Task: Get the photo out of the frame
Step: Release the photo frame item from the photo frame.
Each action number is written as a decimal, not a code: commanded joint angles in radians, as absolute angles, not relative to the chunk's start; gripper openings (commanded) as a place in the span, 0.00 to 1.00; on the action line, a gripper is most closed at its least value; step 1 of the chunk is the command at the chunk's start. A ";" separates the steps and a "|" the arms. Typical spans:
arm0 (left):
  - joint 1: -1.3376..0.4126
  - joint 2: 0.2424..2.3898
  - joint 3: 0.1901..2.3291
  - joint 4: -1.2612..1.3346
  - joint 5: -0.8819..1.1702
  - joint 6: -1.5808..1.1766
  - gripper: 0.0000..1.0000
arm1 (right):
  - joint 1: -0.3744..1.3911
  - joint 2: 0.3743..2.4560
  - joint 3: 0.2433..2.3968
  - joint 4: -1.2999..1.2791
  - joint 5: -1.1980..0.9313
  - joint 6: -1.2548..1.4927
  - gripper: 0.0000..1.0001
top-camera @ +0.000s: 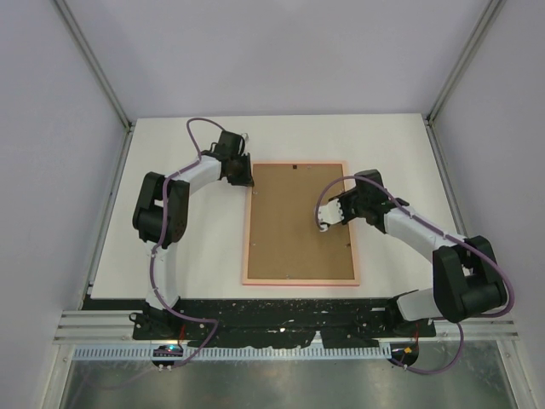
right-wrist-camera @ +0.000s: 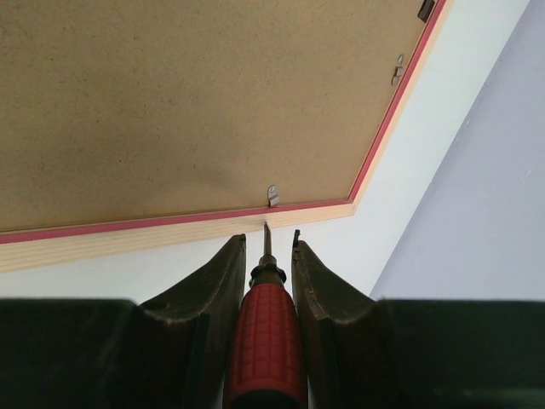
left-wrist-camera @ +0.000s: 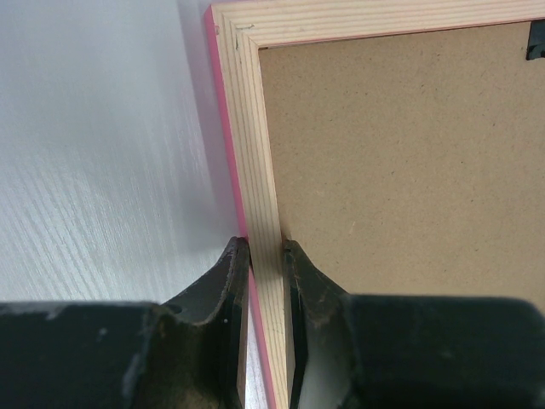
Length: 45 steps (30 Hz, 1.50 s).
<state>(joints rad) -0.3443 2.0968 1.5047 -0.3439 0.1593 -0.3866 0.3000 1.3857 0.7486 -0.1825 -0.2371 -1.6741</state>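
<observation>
The frame [top-camera: 300, 281] lies face down on the white table, its pale wood back and pink edge up. The brown backing board [top-camera: 289, 230] fills it. The photo is hidden under that board. My left gripper [top-camera: 249, 181] is shut on the frame's left rail [left-wrist-camera: 247, 128] near the far left corner, one finger outside and one on the board side [left-wrist-camera: 265, 247]. My right gripper [top-camera: 330, 217] is shut on a red-handled screwdriver [right-wrist-camera: 266, 332]. Its tip rests at the right rail [right-wrist-camera: 128, 243], just short of a small metal tab [right-wrist-camera: 272, 196] near the far right corner.
One small metal tab sits at the frame's far rail. A black clip [left-wrist-camera: 536, 38] shows at the board's far edge. White table [top-camera: 187, 256] surrounds the frame, and grey enclosure walls with metal posts [top-camera: 451, 68] stand close behind and beside it.
</observation>
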 commanded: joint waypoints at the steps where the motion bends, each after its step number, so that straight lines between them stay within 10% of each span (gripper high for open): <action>1: -0.339 2.072 1.489 -0.350 0.176 -0.368 0.00 | 0.305 1.362 0.747 -0.178 -0.248 -1.666 0.08; 45: -0.339 2.074 1.491 -0.347 0.189 -0.364 0.00 | 0.333 1.422 0.595 0.126 -0.204 -1.781 0.08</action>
<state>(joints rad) -0.3443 2.0968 1.5047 -0.3435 0.1619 -0.3862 0.3283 1.4063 0.6170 0.0444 -0.2104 -1.7409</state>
